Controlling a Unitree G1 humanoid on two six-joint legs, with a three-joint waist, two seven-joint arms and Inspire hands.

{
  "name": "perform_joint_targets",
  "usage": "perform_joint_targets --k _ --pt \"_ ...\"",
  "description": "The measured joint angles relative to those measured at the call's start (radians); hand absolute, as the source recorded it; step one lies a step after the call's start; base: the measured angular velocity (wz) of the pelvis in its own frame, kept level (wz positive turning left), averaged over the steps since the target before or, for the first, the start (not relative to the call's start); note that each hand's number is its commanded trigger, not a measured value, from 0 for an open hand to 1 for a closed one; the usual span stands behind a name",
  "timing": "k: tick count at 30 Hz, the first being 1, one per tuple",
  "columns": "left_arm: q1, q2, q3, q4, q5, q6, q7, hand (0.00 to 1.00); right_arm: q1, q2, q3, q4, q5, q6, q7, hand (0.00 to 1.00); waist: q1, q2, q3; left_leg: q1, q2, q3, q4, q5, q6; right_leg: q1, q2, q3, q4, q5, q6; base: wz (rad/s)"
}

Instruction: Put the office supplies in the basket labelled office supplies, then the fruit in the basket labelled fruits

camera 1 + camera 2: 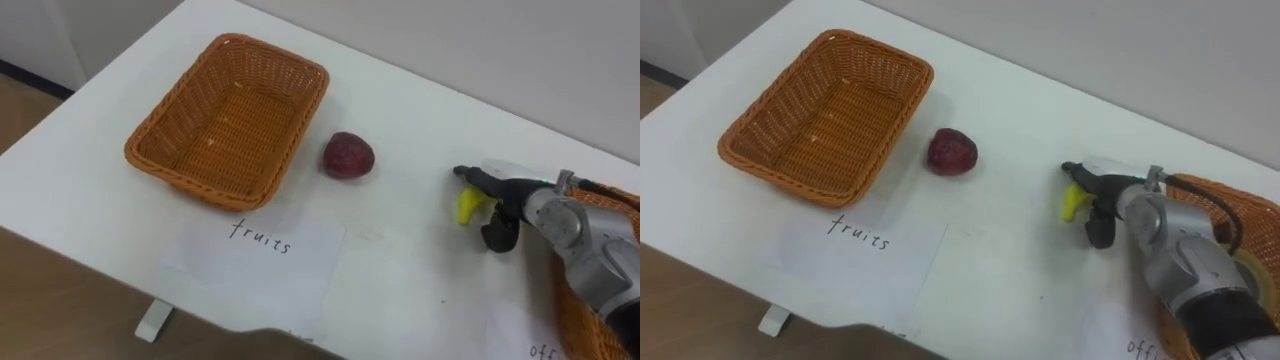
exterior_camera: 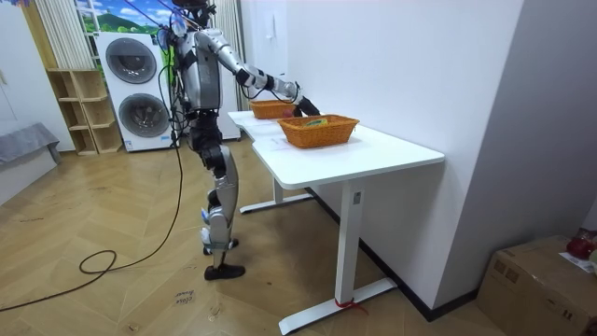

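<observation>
Red fruit (image 1: pixel 348 157), one, yellow thing (image 1: pixel 467 207), one, baskets (image 1: pixel 190 182), two

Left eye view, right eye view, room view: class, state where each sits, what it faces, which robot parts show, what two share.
Left eye view: robot's head, looking down at table, basket, red fruit; right robot hand enters from the right.
Right eye view: beside it, same downward look, same hand.
Room view: stands off in the room, sees the whole robot at the table.
Shared: both eyes show basket, fruit, hand.
</observation>
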Motion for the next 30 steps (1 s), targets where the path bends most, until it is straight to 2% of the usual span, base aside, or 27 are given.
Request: perform_joint_targets --k 4,10,16,21,26,30 --pt "0.003 0.000 -0.003 -0.002 0.000 0.000 0.001 0.00 -0.001 0.000 -0.001 0.001 0.004 0.002 -0.006 1.00 0.000 -0.001 -0.0007 0.000 0.000 0.000 0.000 0.001 -0.001 0.000 0.001 -0.001 0.000 0.001 -0.001 0.00" --pt "0.003 0.000 -0.003 -0.002 0.000 0.000 0.002 0.00 -0.037 0.000 -0.004 0.004 -0.007 0.029 -0.043 1.00 0.004 -0.006 -0.0041 0.003 0.000 -0.001 0.002 0.002 0.000 0.002 0.001 -0.001 -0.001 0.001 -0.002 0.00" --pt "0.001 0.006 -0.002 0.001 0.000 -0.003 -0.004 0.00 -0.031 0.000 0.000 0.006 -0.005 0.032 -0.065 1.00 0.016 -0.004 -0.0029 0.004 0.000 -0.002 0.000 0.002 0.000 0.010 0.000 -0.003 -0.003 0.001 -0.001 0.01" --pt "0.001 0.013 -0.001 0.003 -0.001 -0.007 -0.011 0.00 -0.029 -0.001 0.000 0.005 0.004 0.020 -0.068 1.00 0.003 -0.004 -0.0024 0.004 0.000 -0.003 -0.002 0.002 0.000 0.010 0.000 -0.003 -0.003 0.001 -0.001 0.00" --pt "0.001 0.012 -0.001 0.001 -0.001 -0.025 -0.011 0.00 -0.029 -0.001 0.000 -0.002 0.017 -0.015 -0.064 1.00 -0.011 -0.011 -0.0054 0.006 0.000 0.009 -0.002 0.002 0.000 0.009 0.000 0.002 -0.002 0.001 -0.001 -0.04" --pt "0.002 0.011 -0.001 0.001 -0.001 -0.041 -0.009 0.00 -0.029 -0.001 0.000 -0.024 0.017 -0.025 -0.053 1.00 -0.027 -0.010 -0.0050 0.007 0.000 0.010 -0.001 0.002 0.000 0.009 0.000 0.002 -0.002 0.001 -0.001 0.00"
